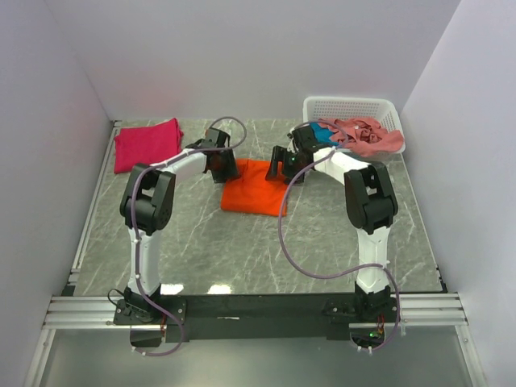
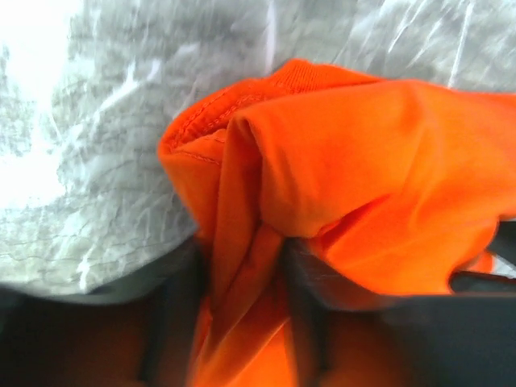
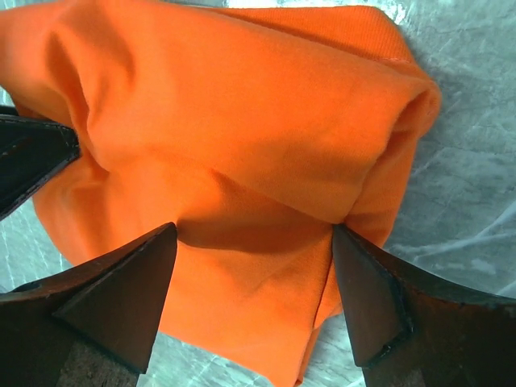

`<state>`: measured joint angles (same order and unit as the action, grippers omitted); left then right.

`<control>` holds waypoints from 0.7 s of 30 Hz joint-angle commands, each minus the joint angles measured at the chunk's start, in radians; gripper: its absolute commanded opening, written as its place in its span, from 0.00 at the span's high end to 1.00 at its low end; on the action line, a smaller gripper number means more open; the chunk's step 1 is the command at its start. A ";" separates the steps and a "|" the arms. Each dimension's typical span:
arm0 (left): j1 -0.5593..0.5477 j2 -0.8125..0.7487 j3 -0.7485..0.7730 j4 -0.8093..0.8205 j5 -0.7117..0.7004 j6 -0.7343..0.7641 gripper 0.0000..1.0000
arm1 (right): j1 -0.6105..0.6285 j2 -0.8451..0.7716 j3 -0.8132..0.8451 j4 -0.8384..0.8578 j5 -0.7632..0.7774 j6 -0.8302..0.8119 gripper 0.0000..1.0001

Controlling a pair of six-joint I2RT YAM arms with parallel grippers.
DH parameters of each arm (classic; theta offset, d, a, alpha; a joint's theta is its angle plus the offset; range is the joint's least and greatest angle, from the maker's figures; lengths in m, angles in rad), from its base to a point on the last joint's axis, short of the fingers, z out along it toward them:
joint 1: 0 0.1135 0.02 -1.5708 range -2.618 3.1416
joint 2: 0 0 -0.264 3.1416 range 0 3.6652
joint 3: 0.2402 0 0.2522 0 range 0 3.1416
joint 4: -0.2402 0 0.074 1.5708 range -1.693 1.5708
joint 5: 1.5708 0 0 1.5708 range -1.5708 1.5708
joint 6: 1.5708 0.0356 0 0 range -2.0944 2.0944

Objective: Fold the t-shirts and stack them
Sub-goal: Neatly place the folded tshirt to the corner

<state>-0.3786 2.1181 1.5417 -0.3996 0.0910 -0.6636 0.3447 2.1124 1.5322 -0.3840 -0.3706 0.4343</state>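
The bright orange t-shirt lies bunched and partly folded at mid-table. My left gripper is at its back left edge, shut on a fold of orange cloth that runs between its fingers. My right gripper is at the shirt's back right edge, open, with its jaws spread wide over the orange cloth. The magenta-red t-shirt lies folded flat at the back left. The salmon-pink t-shirt and the teal-blue one hang over the basket's front.
A white lattice basket stands at the back right corner. White walls close in the table on the left, back and right. Grey marble tabletop lies in front of the orange shirt.
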 commanded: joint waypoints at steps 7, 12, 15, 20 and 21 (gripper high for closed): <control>-0.026 0.025 0.034 -0.133 -0.149 0.025 0.99 | 0.013 -0.187 -0.079 -0.013 0.036 -0.003 0.16; -0.026 -0.046 0.098 -0.179 -0.410 0.100 0.99 | 0.008 -0.498 -0.271 0.042 0.131 -0.003 0.16; -0.025 -0.078 0.124 -0.170 -0.565 0.191 0.99 | 0.010 -0.676 -0.437 0.082 0.174 0.023 0.16; 0.001 -0.073 0.187 -0.119 -0.717 0.392 0.99 | 0.010 -0.906 -0.664 0.103 0.252 0.058 0.16; 0.009 -0.069 0.201 -0.108 -0.746 0.418 0.99 | 0.010 -0.969 -0.688 0.103 0.263 0.060 0.16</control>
<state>-0.3977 2.1052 1.6653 -0.5522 -0.4667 -0.4030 0.3492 1.2232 0.9253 -0.3004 -0.1841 0.4709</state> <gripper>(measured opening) 0.053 0.841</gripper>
